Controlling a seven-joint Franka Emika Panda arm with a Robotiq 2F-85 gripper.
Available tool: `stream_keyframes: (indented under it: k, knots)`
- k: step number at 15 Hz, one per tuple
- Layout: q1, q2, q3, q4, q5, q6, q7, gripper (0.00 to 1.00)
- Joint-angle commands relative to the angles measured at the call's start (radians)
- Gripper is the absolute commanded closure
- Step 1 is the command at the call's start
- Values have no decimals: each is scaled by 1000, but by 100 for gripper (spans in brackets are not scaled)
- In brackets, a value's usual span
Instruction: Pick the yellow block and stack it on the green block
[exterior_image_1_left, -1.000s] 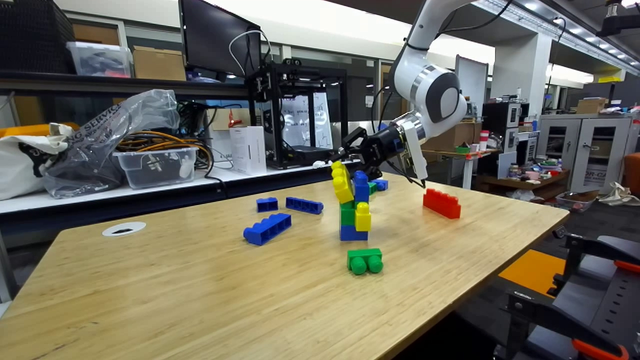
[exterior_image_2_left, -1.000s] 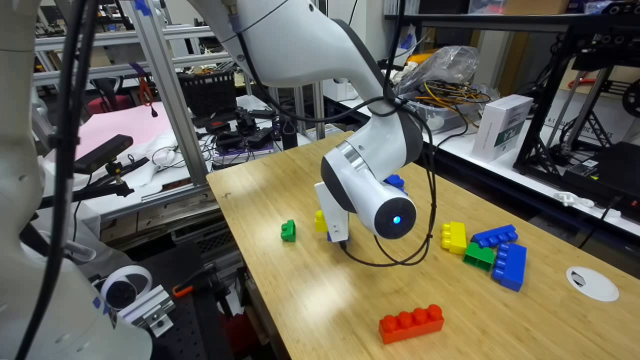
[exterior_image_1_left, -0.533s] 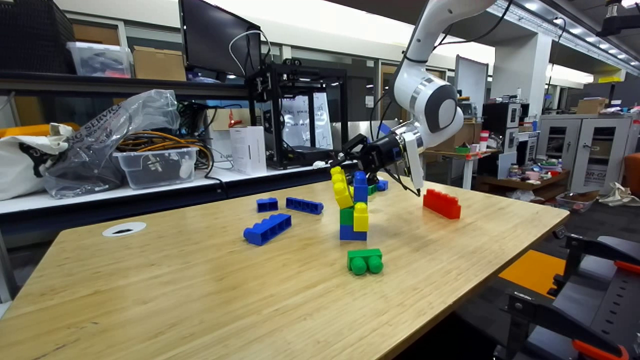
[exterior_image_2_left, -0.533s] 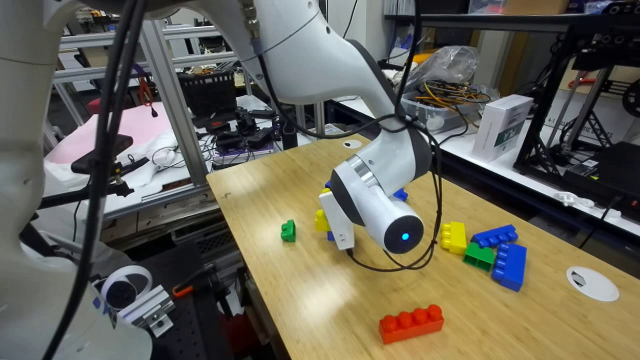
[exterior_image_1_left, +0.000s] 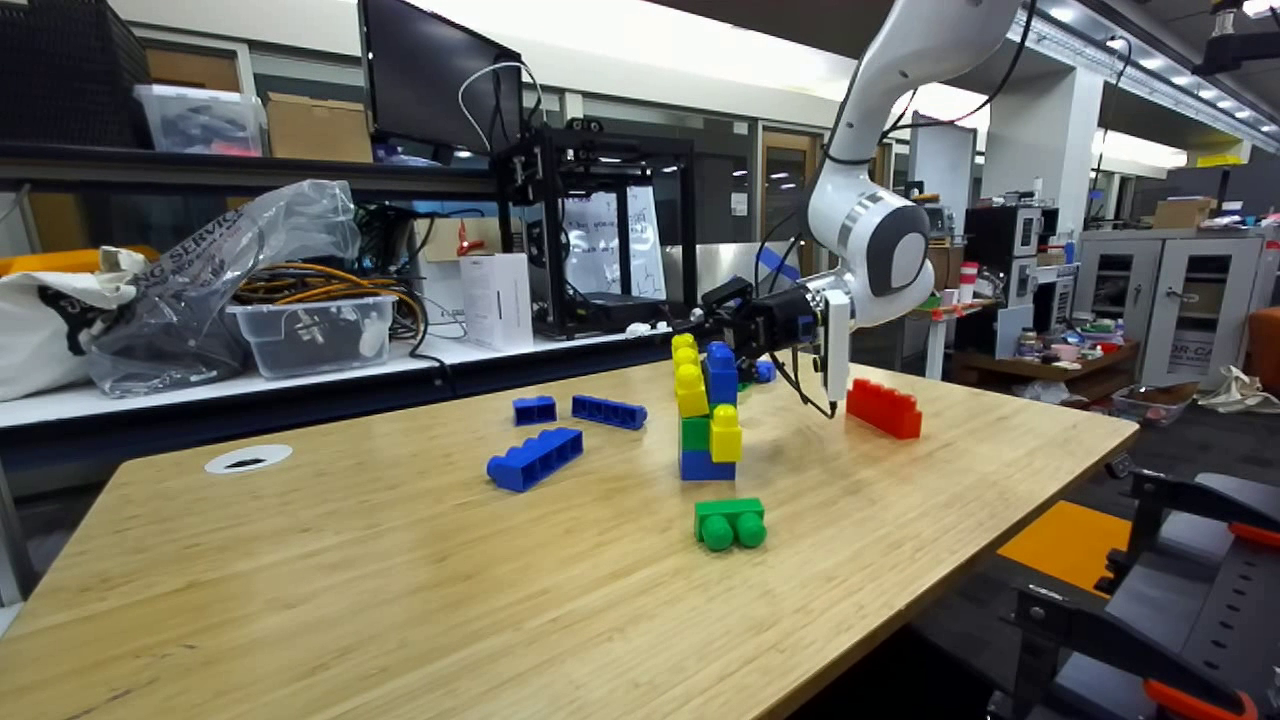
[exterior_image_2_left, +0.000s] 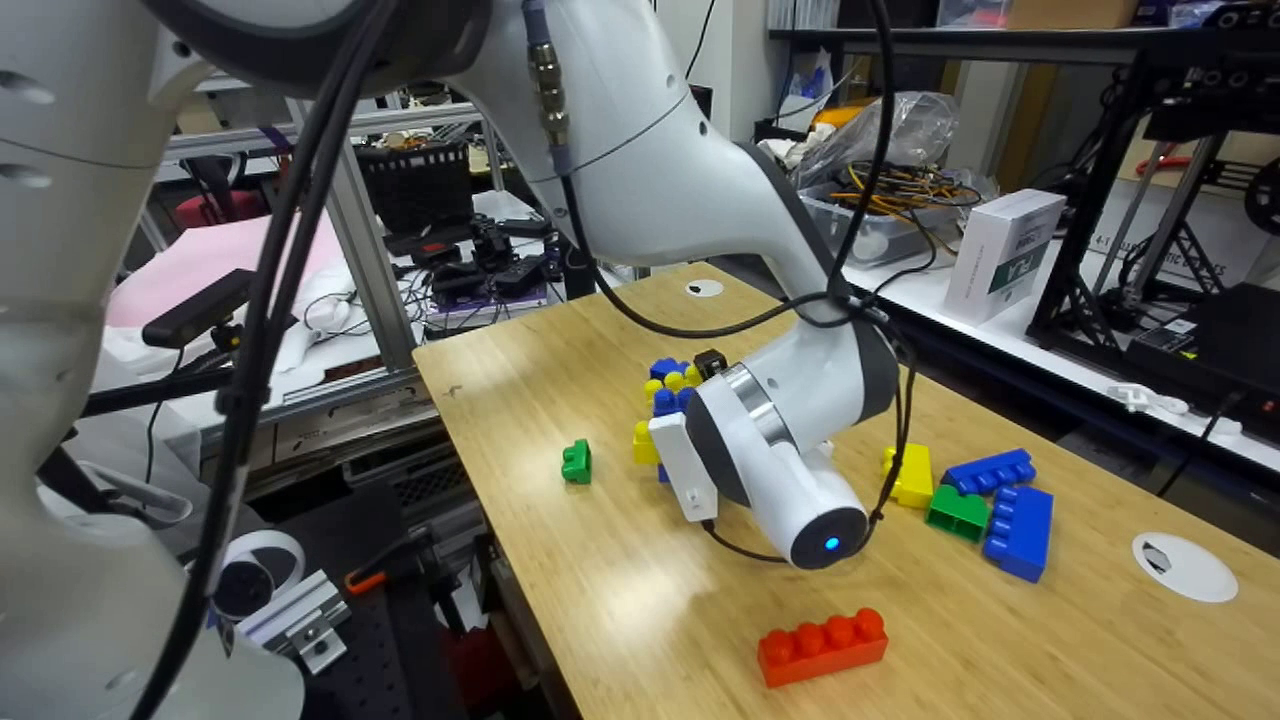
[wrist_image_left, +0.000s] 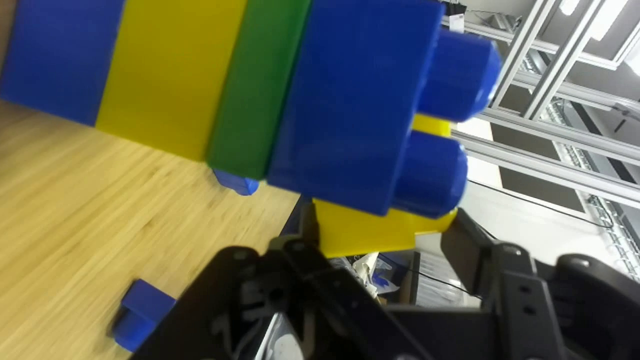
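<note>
My gripper (wrist_image_left: 384, 222) is shut on a yellow block (wrist_image_left: 362, 240): in the wrist view one finger is against its base, the other against its stud end. In an exterior view this yellow block (exterior_image_1_left: 691, 402) has a row of studs, sits almost upright, and appears right above the green block (exterior_image_1_left: 693, 432) of a stack. Whether the two touch, I cannot tell. Beside it, a blue block (exterior_image_1_left: 720, 375) tops the same stack and hides part of the held piece from the wrist camera. Below are another yellow block (exterior_image_1_left: 726, 440) and a blue base (exterior_image_1_left: 707, 467).
A loose green block (exterior_image_1_left: 729, 522) lies in front of the stack. Blue blocks (exterior_image_1_left: 535, 458) are scattered nearby, and a red block (exterior_image_2_left: 823, 648) stands alone. Another yellow block (exterior_image_2_left: 912, 478) and a green one (exterior_image_2_left: 957, 513) rest by more blue pieces.
The gripper has come down and levelled out. With it, the held yellow block has tipped from a leftward lean to nearly upright and shifted slightly right, closer against the top blue block.
</note>
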Motion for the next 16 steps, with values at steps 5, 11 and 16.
stream_keyframes:
  k: [5, 11, 16]
  knots:
    - [2, 55, -18, 35, 18, -64, 5, 62]
    - [9, 50, -20, 26, 27, -54, 64, 62]
    - [19, 44, -20, 18, 35, -38, 83, 62]
